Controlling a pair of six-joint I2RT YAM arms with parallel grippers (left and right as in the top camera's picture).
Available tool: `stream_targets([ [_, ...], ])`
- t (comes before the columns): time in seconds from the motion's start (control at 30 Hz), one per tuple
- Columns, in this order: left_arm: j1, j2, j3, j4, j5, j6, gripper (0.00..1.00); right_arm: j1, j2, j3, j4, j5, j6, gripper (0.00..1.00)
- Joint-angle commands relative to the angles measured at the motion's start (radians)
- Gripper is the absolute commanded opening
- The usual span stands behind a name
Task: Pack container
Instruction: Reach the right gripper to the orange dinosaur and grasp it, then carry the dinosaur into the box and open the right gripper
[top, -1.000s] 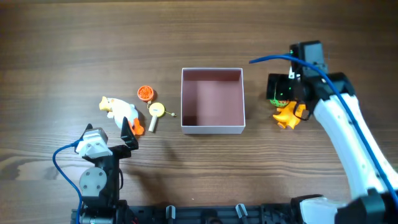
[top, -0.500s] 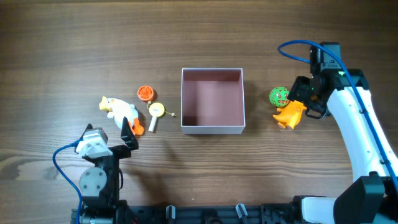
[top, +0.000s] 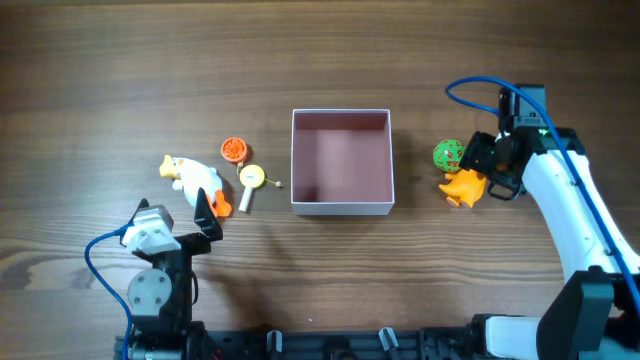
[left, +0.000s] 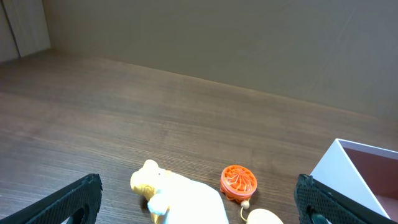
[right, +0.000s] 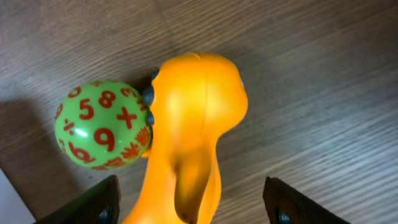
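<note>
The container (top: 341, 205), a shallow white-walled box with a pink inside, stands at the table's middle and holds nothing; its corner shows in the left wrist view (left: 348, 171). My right gripper (top: 487, 172) is open over an orange toy figure (top: 462, 187) to the right of the container; in the right wrist view the toy (right: 186, 149) lies between the spread fingers (right: 189, 205), untouched. A green number ball (top: 448, 155) (right: 102, 124) touches the toy. My left gripper (top: 205, 215) is open near the front left, in front of a white and yellow duck toy (top: 192, 174) (left: 180, 199).
An orange disc (top: 233, 150) (left: 238, 181) and a yellow round piece on a stick (top: 250, 180) (left: 264, 217) lie left of the container. A blue cable runs along each arm.
My right arm has swung away from the container's side and come down over the orange toy, which has stayed put. The left arm has not moved.
</note>
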Motion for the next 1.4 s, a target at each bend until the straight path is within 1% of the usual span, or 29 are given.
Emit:
stream_targets([
  [0.0, 0.002, -0.008, -0.005, 0.003, 0.012, 0.023, 1.00, -0.003, 0.004, -0.014, 0.039, -0.018, -0.049, 0.74],
  [0.03, 0.002, -0.008, -0.005, 0.003, 0.012, 0.023, 1.00, -0.003, 0.009, -0.014, 0.050, -0.019, -0.056, 0.74],
  [0.13, 0.002, -0.008, -0.005, 0.003, 0.012, 0.023, 1.00, -0.003, 0.035, -0.015, 0.056, -0.019, -0.054, 0.69],
  [0.27, 0.002, -0.008, -0.005, 0.003, 0.012, 0.023, 1.00, -0.002, 0.072, -0.066, 0.103, -0.019, -0.044, 0.68],
  [0.33, 0.002, -0.008, -0.005, 0.003, 0.012, 0.023, 1.00, -0.003, 0.077, -0.099, 0.125, -0.019, -0.043, 0.66],
  [0.4, 0.002, -0.008, -0.005, 0.003, 0.012, 0.023, 1.00, -0.003, 0.077, -0.114, 0.130, -0.019, -0.044, 0.59],
  [0.47, 0.002, -0.008, -0.005, 0.003, 0.012, 0.023, 1.00, -0.003, 0.077, -0.119, 0.124, -0.019, -0.045, 0.55],
  [0.5, 0.002, -0.008, -0.005, 0.003, 0.012, 0.023, 1.00, -0.003, 0.077, -0.119, 0.118, -0.019, -0.045, 0.47],
  [0.6, 0.002, -0.008, -0.005, 0.003, 0.012, 0.023, 1.00, -0.002, 0.077, -0.123, 0.108, -0.018, -0.050, 0.14],
  [0.67, 0.002, -0.008, -0.005, 0.003, 0.012, 0.023, 1.00, -0.003, 0.072, -0.121, 0.108, 0.000, -0.072, 0.04],
  [0.8, 0.002, -0.008, -0.005, 0.003, 0.012, 0.023, 1.00, -0.002, 0.003, -0.046, 0.008, 0.012, -0.075, 0.04],
  [1.03, 0.002, -0.008, -0.005, 0.003, 0.012, 0.023, 1.00, 0.023, -0.250, 0.124, -0.158, 0.007, -0.174, 0.04],
  [1.1, 0.002, -0.008, -0.005, 0.003, 0.012, 0.023, 1.00, 0.073, -0.333, 0.138, -0.178, 0.003, -0.179, 0.04],
  [1.2, 0.002, -0.008, -0.005, 0.003, 0.012, 0.023, 1.00, 0.189, -0.421, 0.138, -0.185, -0.005, -0.177, 0.04],
  [1.27, 0.002, -0.008, -0.005, 0.003, 0.012, 0.023, 1.00, 0.269, -0.450, 0.138, -0.171, -0.026, -0.171, 0.04],
  [1.37, 0.002, -0.008, -0.005, 0.003, 0.012, 0.023, 1.00, 0.433, -0.439, 0.137, -0.097, -0.050, -0.100, 0.04],
])
